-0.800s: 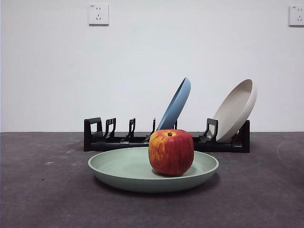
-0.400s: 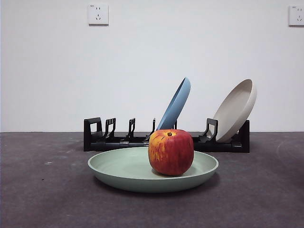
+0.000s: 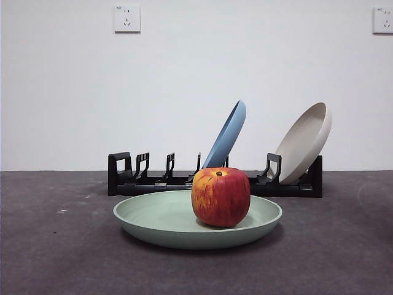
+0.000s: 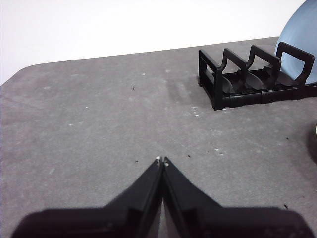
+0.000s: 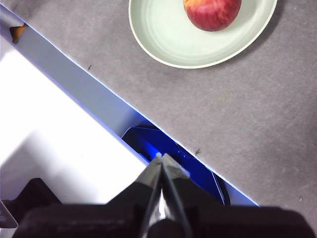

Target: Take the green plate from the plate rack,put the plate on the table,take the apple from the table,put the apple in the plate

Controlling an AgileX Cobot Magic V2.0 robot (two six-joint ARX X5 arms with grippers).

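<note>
Grey, mottled bench [image 3: 55, 258] takes up most of what you can see, and everything sits on it. Next biggest is the black plate rack [image 3: 153, 183] along the back, holding a blue plate [image 3: 228, 134] and a beige plate [image 3: 305, 141], both leaning in their slots; the slots toward one end are empty. In front of the rack the green plate [image 3: 153, 218] lies flat on the bench, and the apple [image 3: 221, 196] sits upright inside it, a bit off-centre, stem dimple on top.

Neither arm shows in the front view. The left tool [image 4: 161, 159] hangs over bare bench with the rack's empty end off ahead of it, jaws pressed together with nothing in them. The right tool [image 5: 160, 156] is out past the bench edge, well away from the plate and apple, jaws also together and empty.

So honestly, this looks like the last step is done: plate out of the rack, apple in the plate. Best guess is nothing's left to grab, and the next move only needs both arms to keep clear of the plate so the apple doesn't get knocked.
</note>
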